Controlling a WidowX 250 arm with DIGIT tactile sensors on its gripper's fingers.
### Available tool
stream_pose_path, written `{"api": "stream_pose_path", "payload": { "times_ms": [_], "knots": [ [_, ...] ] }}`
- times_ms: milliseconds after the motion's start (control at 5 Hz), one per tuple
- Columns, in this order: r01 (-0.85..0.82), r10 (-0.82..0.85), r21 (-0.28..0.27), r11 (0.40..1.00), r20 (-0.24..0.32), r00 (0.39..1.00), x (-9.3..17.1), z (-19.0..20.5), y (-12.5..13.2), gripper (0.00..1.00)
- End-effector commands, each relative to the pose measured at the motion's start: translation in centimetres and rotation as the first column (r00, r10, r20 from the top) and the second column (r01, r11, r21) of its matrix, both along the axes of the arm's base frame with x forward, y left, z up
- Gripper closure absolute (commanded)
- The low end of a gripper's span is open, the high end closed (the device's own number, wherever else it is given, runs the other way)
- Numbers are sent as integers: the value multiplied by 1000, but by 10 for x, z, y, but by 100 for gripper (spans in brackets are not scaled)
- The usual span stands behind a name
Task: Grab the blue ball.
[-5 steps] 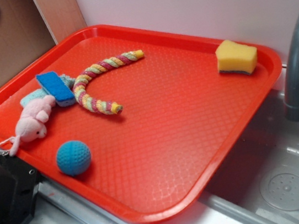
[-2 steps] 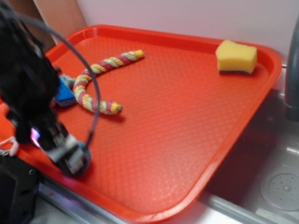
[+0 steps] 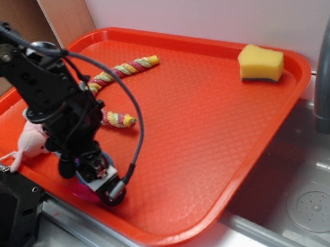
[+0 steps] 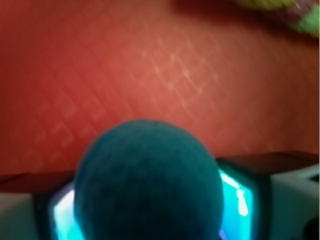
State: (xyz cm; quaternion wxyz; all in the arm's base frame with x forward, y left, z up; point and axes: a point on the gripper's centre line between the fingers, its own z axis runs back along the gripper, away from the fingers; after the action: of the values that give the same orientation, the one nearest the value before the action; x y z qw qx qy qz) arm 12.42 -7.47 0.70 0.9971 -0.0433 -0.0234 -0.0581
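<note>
1. Gripper (image 3: 99,180): lowered at the near-left edge of the red tray (image 3: 215,129). Wrist view shows 1 finger on each side of the blue ball (image 4: 148,182), which fills the gap between them. Whether the pads already press the yarn cannot be told from the blur; state of closure left undetermined.
2. Blue ball: located between the fingers, at or just above the tray floor near the front rim. Almost wholly hidden by the arm in the exterior view.
3. Handling, as a judgement: crocheted yarn, so likely light, soft and compressible, with a grippy knitted surface. Not fragile. Round shape may roll or squirt out if pinched off-centre.
4. Hold point: across the widest part, 1 pad on each side, centred.
5. Surface: moulded plastic with a fine diamond texture, raised rim, smooth enough to let the ball roll.
6. Neighbours: pink plush mouse (image 3: 29,142) just left of the arm; striped rope toy (image 3: 122,70) behind; yellow sponge (image 3: 260,63) well apart at the far corner.
7. Room: sink basin (image 3: 310,195) and grey faucet (image 3: 328,70) to the right; white wall behind.
</note>
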Motion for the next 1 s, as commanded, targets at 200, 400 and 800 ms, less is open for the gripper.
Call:
{"api": "stream_pose_path", "payload": {
  "times_ms": [200, 400, 800],
  "knots": [
    [20, -23, 43, 999, 59, 998, 13, 103, 19, 100],
    [-52, 49, 73, 996, 41, 998, 18, 153, 31, 100],
    [-75, 72, 129, 989, 29, 997, 34, 226, 33, 100]
  ]
}}
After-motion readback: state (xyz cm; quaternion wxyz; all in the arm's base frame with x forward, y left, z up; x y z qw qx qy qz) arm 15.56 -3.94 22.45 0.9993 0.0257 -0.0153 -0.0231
